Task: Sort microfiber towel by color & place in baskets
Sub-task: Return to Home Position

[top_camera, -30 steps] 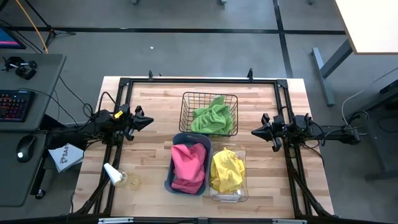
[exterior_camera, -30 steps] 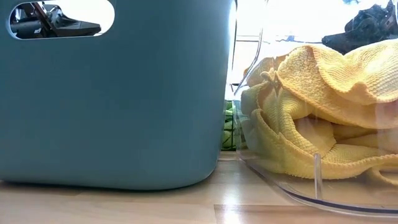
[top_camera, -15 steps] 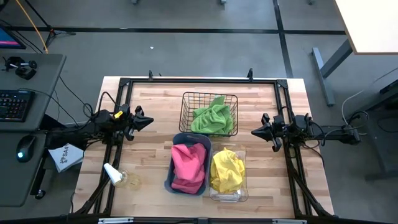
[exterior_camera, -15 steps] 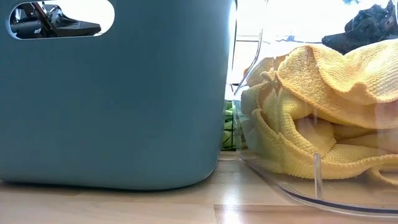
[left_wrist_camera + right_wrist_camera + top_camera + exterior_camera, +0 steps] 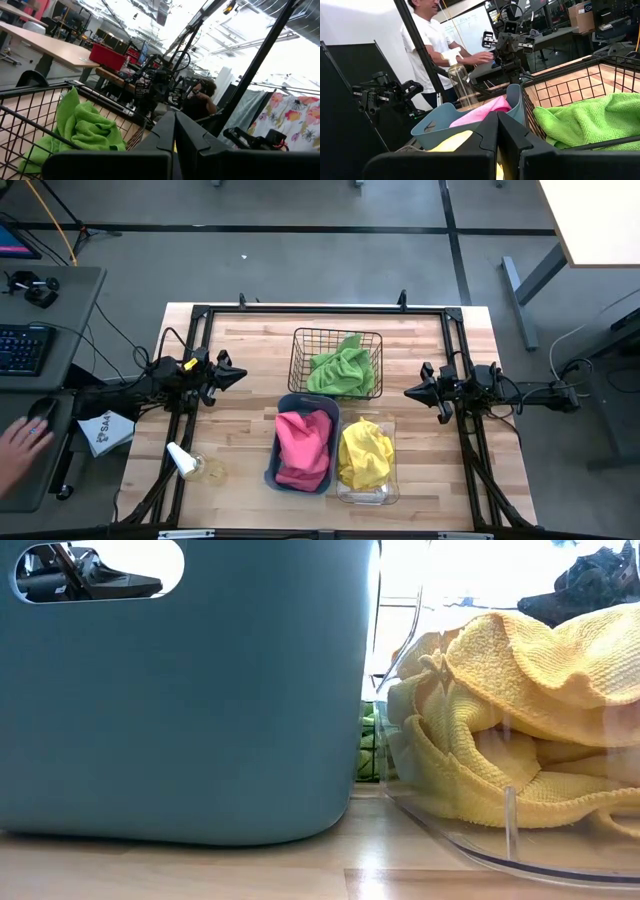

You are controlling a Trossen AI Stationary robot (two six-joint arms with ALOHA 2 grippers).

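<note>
A lime green towel (image 5: pixel 342 368) lies bunched in the black wire-mesh basket (image 5: pixel 300 340) at the table's far middle. A pink towel (image 5: pixel 303 446) fills the teal bin (image 5: pixel 279 408), and a yellow towel (image 5: pixel 365 452) fills the clear bin (image 5: pixel 389 488) beside it. My left gripper (image 5: pixel 240 376) hovers shut at the table's left, pointing toward the baskets. My right gripper (image 5: pixel 408 391) hovers shut at the right, pointing toward them too. Neither holds anything.
A spray bottle (image 5: pixel 186 463) lies near the table's front left corner. White paper with blue print (image 5: pixel 104 432) sits off the left edge. A person's hand (image 5: pixel 20 448) reaches for a mouse at the side desk. Bare wood lies on both sides of the baskets.
Both arms have kept still and the towels have not moved. A person's hand has come into view at the desk to the left of the table.
</note>
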